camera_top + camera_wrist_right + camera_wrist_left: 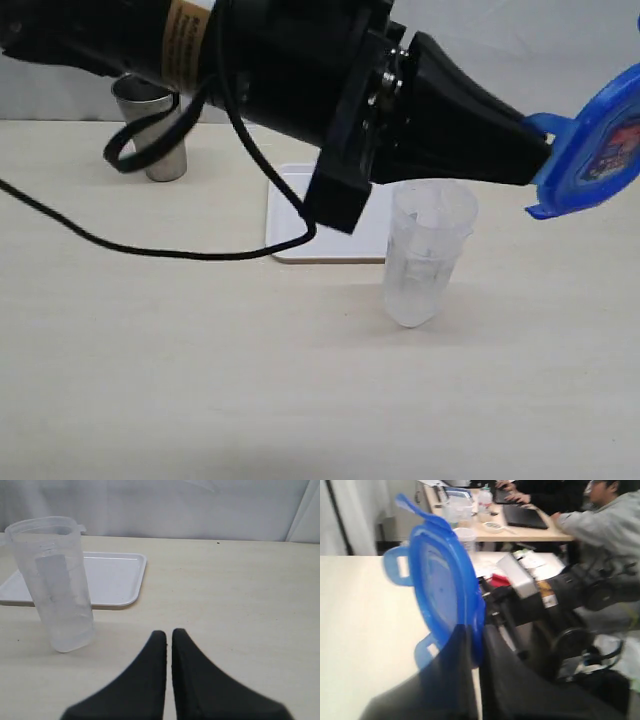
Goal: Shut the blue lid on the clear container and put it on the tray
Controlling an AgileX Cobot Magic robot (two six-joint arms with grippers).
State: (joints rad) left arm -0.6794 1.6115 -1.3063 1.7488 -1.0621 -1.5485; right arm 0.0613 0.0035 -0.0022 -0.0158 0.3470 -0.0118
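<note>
Steel cup [150,135]: upright at the far left back of the table [150,380], partly behind the black left arm [300,60].
Black cable [200,256]: hangs from that arm and trails over the tabletop in front of the cup.
White tray [300,225]: flat at mid-table, bare where it shows, its top edge hidden by the arm.
Clear container [428,255]: upright with its mouth open, standing on the table just beside the tray's near right corner, not on the tray.
Left gripper [545,150]: reaching to the right, higher than the container's mouth, fingers pinching the lid's edge.
Blue lid [600,145]: in the air, tipped on edge, flaps sticking out, red-and-white label toward the exterior camera, up and right of the container, apart from it.
Right gripper [169,635]: fingers pressed together, nothing between them, well above the table, apart from the container.
</note>
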